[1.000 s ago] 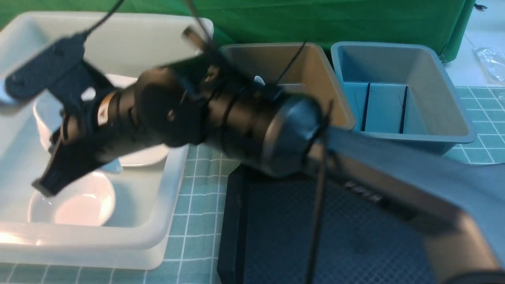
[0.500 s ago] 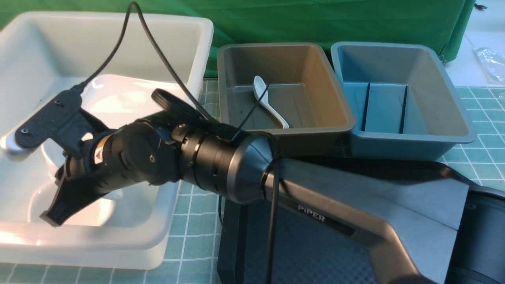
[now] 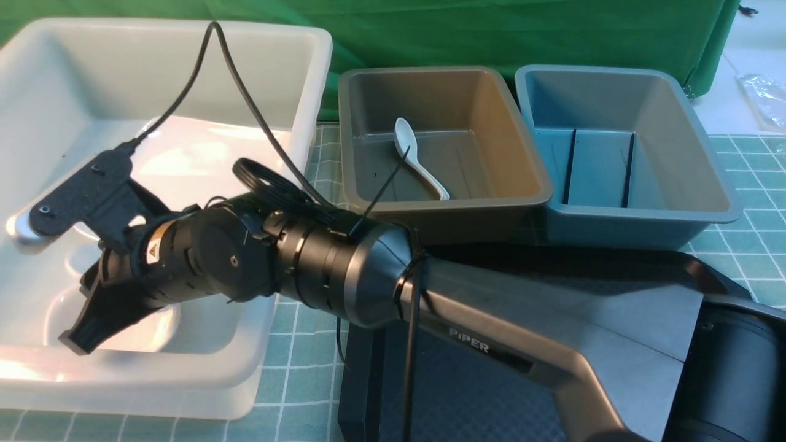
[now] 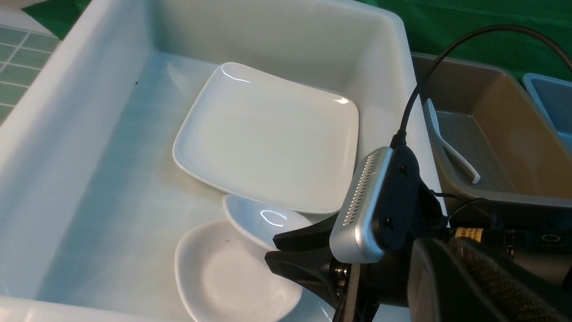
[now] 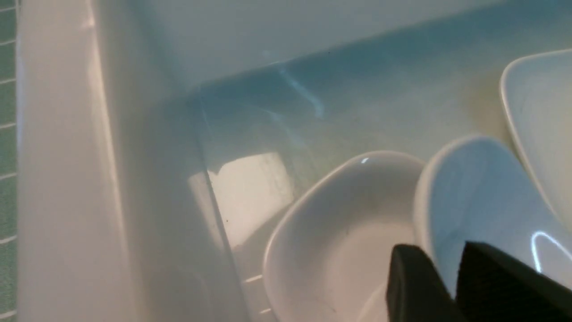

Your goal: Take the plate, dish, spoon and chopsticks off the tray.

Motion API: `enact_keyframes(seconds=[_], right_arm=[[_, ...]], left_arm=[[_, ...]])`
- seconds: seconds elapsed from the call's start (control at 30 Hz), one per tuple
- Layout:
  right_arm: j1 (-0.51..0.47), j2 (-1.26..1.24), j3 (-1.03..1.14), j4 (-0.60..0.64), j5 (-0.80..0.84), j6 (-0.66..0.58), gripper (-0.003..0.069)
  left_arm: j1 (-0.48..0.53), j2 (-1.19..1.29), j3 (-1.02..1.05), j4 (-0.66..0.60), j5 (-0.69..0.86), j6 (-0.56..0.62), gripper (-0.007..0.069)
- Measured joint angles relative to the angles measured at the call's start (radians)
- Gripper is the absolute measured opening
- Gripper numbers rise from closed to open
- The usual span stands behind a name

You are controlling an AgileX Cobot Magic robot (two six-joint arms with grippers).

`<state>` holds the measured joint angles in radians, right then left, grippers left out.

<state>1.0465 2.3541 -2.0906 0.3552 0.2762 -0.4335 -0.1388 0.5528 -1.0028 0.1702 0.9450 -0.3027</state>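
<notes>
Dish (image 5: 473, 201) rim sits between right gripper (image 5: 447, 286) jaws — slightly parted.

Front overview; both wrist views inside white bin (image 4: 393, 40).

You get bright, even overhead light. Glare blooms on the white bin (image 3: 288, 80) near its front wall; highlights glint on the plate (image 4: 268, 138). The right wrist view is soft and hazy.

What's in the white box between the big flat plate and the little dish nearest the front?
Another small dish sits between the plate and the front dish, tilted up against the plate's edge and overlapping the front dish. The left wrist view shows it best.
</notes>
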Motion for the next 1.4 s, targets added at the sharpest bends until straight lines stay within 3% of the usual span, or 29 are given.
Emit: enact_keyframes(seconds=[0.13,0.33,0.57,0.7,0.77,0.8,0.83,0.9,0.97,1.17,1.23,1.4], right_arm=[[0.0,0.0,0.0,0.001,0.0,0.005,0.0309],[0.0,0.0,-0.001,0.001,0.01,0.024,0.0335],[-0.005,-0.03,-0.001,-0.021,0.073,0.026,0.0334],[-0.057,-0.153,-0.001,-0.102,0.23,0.063,0.0219],[-0.125,-0.268,-0.001,-0.155,0.342,0.11,0.01],[-0.132,-0.278,-0.001,-0.159,0.362,0.115,0.0084],[-0.206,-0.374,-0.001,-0.193,0.443,0.159,0.0042],[-0.253,-0.428,-0.001,-0.212,0.491,0.181,0.0032],[-0.395,-0.579,0.0,-0.263,0.609,0.233,0.0022],[-0.613,-0.898,0.101,-0.419,0.67,0.326,0.0022],[-0.672,-1.068,0.221,-0.499,0.667,0.37,0.0022],[-0.703,-1.474,0.638,-0.595,0.543,0.515,0.0022]], left_arm=[[0.0,0.0,0.0,0.0,0.0,0.0,0.0011],[0.0,0.0,0.0,0.0,0.002,0.0,0.0011],[0.0,0.0,0.0,0.001,0.004,0.0,0.0011],[0.0,0.0,0.0,0.002,0.034,0.01,0.0011],[0.0,0.0,0.0,0.002,0.043,0.019,0.0011],[0.0,0.0,0.0,0.002,0.043,0.021,0.0011],[0.0,0.0,0.0,0.002,0.043,0.037,0.0011],[0.0,0.0,0.0,-0.001,0.043,0.045,0.0011],[0.0,0.0,0.0,-0.019,0.043,0.072,0.0011],[0.0,0.0,0.0,-0.06,0.043,0.095,0.0011],[0.0,0.0,0.0,-0.068,0.041,0.095,0.0011],[0.0,0.0,0.0,-0.078,0.023,0.106,0.0011]])
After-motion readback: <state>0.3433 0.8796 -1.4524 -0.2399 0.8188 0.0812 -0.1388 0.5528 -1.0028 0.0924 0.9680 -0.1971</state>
